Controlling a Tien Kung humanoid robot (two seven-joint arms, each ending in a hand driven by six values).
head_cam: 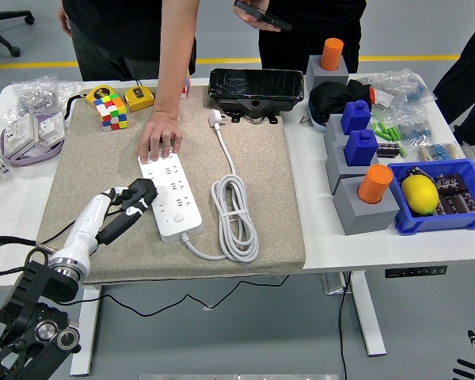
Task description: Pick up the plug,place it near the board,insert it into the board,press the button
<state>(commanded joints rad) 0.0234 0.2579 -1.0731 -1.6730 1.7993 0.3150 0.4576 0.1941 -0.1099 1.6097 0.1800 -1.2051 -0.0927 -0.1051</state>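
— What's holding everything up?
— A white table (pixel 317 237), with a beige mat (pixel 253 166) over its middle.
— And straight on the tabletop?
— At the right, grey blocks (pixel 362 207) and a blue bin (pixel 435 220). At the left, clear bags (pixel 33 95) and a purple tray (pixel 28 150).

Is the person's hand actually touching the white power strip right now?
Touching. The head view shows the person's hand with its fingertips pressed down on the far end of the white power strip, no gap between them.
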